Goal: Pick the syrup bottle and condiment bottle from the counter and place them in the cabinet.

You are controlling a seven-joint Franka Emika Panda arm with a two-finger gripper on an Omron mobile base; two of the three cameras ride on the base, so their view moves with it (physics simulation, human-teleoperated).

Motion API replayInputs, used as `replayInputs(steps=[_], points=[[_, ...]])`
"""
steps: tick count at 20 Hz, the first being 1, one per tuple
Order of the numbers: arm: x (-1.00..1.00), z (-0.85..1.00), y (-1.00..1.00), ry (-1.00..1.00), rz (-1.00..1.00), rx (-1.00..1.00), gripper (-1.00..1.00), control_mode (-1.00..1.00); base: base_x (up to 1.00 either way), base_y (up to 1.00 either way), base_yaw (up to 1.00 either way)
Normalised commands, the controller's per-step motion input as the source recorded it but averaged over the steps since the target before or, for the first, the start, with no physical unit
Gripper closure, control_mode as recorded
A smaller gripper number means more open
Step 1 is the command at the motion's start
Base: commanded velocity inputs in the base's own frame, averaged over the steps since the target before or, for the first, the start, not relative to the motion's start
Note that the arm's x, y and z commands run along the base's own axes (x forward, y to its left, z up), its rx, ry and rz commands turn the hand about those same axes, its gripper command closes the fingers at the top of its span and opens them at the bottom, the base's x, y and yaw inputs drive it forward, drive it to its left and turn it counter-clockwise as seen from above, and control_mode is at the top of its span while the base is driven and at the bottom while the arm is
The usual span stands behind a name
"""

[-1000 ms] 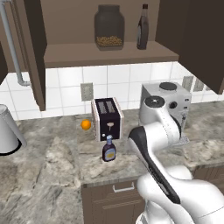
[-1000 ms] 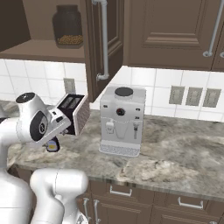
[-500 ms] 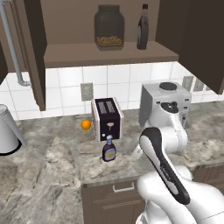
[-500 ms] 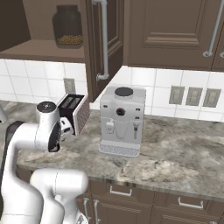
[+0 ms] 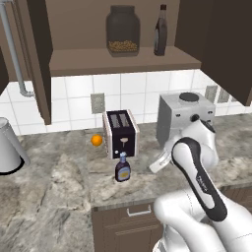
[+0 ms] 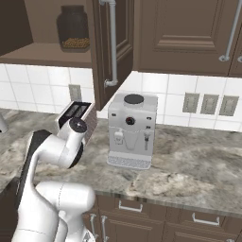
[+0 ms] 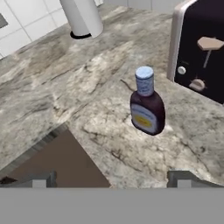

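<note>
The condiment bottle [image 7: 147, 107], small and dark with a blue cap and yellow label, stands upright on the counter in front of the toaster [image 5: 120, 133]; the left base view has this bottle [image 5: 122, 168] too. My gripper [image 7: 111, 180] is open and empty, low over the counter a short way from the bottle and aimed at it. The syrup bottle [image 5: 160, 30] stands on the shelf of the open cabinet [image 5: 123, 61], right of a big glass jar [image 5: 123, 32].
A coffee machine [image 5: 184, 118] stands right of the toaster, close behind my arm. An orange [image 5: 97, 140] lies left of the toaster, and a white kettle [image 5: 9, 147] sits far left. The open cabinet door [image 6: 113, 47] hangs above the counter.
My arm has folded lower and swung round, bringing the hand down to the right of the condiment bottle. The bottles have not moved and the gripper stays open.
</note>
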Motion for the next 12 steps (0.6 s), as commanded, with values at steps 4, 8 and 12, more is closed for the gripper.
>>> replayInputs(steps=[4,8,12], points=[[0.03,-0.21,0.09,-0.08,0.00,0.27,-1.00,-1.00,0.00,0.00,0.00],[0.06,-0.20,0.14,-0.11,-0.02,0.05,-1.00,-1.00,0.00,0.00,0.00],[0.05,-0.13,0.28,-0.15,-0.02,0.02,-1.00,-1.00,0.00,0.00,0.00]])
